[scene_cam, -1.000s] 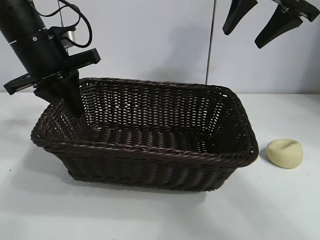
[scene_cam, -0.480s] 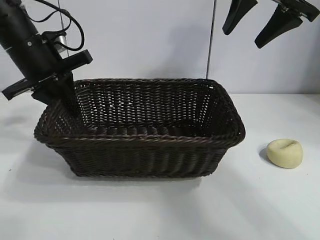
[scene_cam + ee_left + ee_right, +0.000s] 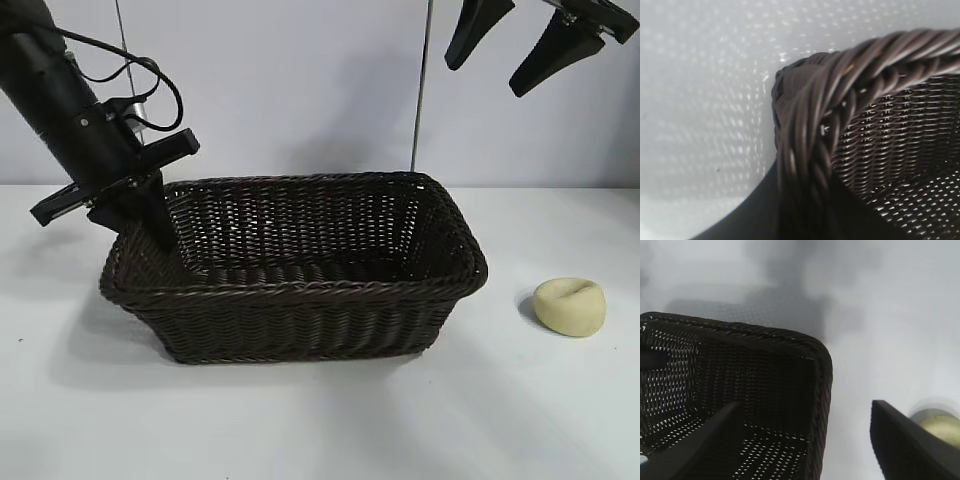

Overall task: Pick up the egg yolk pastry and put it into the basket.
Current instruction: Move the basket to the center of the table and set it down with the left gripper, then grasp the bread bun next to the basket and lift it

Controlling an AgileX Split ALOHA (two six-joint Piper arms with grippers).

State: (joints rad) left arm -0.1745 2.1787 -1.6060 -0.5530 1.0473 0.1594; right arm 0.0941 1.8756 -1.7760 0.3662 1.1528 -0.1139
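I am looking at the counter (image 3: pixel 320 420) first, white and carrying everything. On it the basket (image 3: pixel 300 300) is sitting left of centre, and it has been dragged and swung over the last second: its near long side is now running squarer to me, and its right end has pulled away from the egg yolk pastry (image 3: pixel 569 306). I am driving the left gripper (image 3: pixel 155 225) with its jaws pinched narrow on the basket's left rim; the left wrist view is showing the braided corner caught right between them. So I am only repositioning the container, and the pick itself is not yet started.

The right gripper (image 3: pixel 512 52) is hanging high at the top right with its jaws spread wide and nothing between them, unmoved over that second. The pastry is lying on the counter below it and a little to its right, well apart from the fingertips and clear of the basket's right end. In the right wrist view it is peeking out just beyond one finger (image 3: pixel 905 445). I judge a release of the rim by the left gripper is coming next.
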